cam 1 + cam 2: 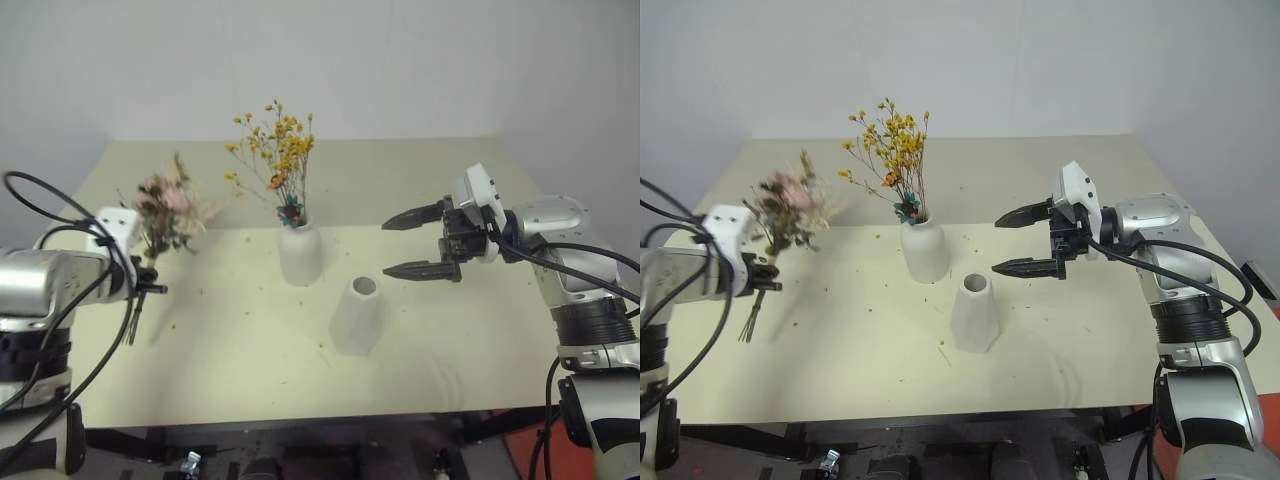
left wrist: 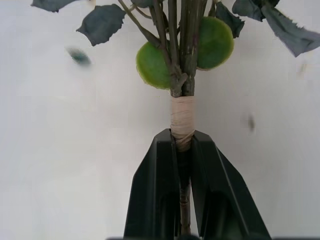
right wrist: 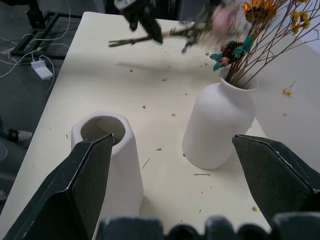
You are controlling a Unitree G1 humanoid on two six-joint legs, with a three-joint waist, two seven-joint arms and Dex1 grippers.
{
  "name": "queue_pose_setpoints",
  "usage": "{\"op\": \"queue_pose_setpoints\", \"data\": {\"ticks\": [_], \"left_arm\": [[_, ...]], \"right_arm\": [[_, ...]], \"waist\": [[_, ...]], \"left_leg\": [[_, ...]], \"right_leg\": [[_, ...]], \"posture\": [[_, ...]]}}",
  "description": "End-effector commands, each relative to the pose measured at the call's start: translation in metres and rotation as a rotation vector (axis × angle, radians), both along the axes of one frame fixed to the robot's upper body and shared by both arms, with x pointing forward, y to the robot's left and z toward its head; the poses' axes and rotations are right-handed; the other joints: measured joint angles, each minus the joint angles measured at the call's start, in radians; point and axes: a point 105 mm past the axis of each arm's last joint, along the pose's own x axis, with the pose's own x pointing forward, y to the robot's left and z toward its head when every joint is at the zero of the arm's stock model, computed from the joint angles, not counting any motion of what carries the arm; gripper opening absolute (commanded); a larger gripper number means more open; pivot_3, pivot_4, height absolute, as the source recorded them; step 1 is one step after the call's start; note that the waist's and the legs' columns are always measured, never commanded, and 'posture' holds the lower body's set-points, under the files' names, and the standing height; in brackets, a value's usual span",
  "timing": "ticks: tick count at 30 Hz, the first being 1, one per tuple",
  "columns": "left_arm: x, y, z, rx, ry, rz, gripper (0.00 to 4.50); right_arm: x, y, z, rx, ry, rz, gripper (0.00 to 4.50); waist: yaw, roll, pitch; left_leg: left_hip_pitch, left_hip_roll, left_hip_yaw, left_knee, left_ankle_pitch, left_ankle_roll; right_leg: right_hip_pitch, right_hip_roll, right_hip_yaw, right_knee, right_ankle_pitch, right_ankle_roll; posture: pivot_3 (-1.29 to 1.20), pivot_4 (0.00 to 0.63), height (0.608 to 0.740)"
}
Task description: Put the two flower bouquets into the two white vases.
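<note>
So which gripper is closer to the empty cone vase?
Right. The right gripper hovers open just beside the cone vase; the left gripper, holding the pink bouquet, is across the table.

a pale cream flat-topped table carries two matte white vases near its middle: a bottle-shaped white vase and, just beside it toward the near edge, a tapered cone white vase. tiny dried crumbs lie scattered around them.

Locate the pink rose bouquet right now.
The pink rose bouquet is at the table's left side, held off the tabletop by the left pincer, left of the bottle vase.
</note>
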Motion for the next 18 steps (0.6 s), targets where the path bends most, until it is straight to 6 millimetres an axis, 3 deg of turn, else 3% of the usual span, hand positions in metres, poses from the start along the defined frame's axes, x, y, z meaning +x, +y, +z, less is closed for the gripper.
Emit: {"op": "queue_pose_setpoints", "data": {"ticks": [1, 6, 12, 18], "left_arm": [[-0.020, -0.024, 0.061, -0.030, -0.355, -0.222, 0.10], [-0.052, -0.058, 0.087, -0.107, -0.524, -0.490, 0.10], [-0.083, -0.090, 0.107, -0.252, -0.588, -0.782, 0.10], [-0.087, -0.115, 0.119, -0.376, -0.621, -0.926, 0.10]], "right_arm": [[0.001, -0.010, 0.008, 0.017, -0.025, -0.025, 4.50], [0.005, -0.025, 0.006, 0.015, -0.007, -0.076, 4.50], [0.005, -0.048, 0.005, 0.005, 0.008, -0.150, 4.50], [0.003, -0.059, 0.001, 0.008, 0.023, -0.202, 4.50]], "waist": [[0.001, 0.000, 0.000], [0.004, 0.000, 0.000], [0.000, 0.000, 0.000], [-0.001, -0.001, 0.000]], "left_leg": [[0.000, 0.000, 0.000, 0.000, 0.000, 0.000], [0.000, 0.000, 0.000, 0.000, 0.000, 0.000], [0.001, 0.000, 0.000, 0.001, 0.000, 0.000], [0.001, 0.000, 0.000, 0.002, 0.000, 0.000]], "right_leg": [[0.000, 0.000, 0.000, 0.000, 0.001, -0.001], [0.000, 0.000, 0.000, 0.000, 0.003, -0.005], [0.001, 0.000, 0.000, 0.000, 0.000, 0.001], [0.002, 0.000, 0.000, 0.000, 0.000, 0.001]], "posture": [[0.00, 0.150, 0.740], [0.00, 0.150, 0.740], [0.00, 0.150, 0.740], [0.00, 0.150, 0.740]]}}
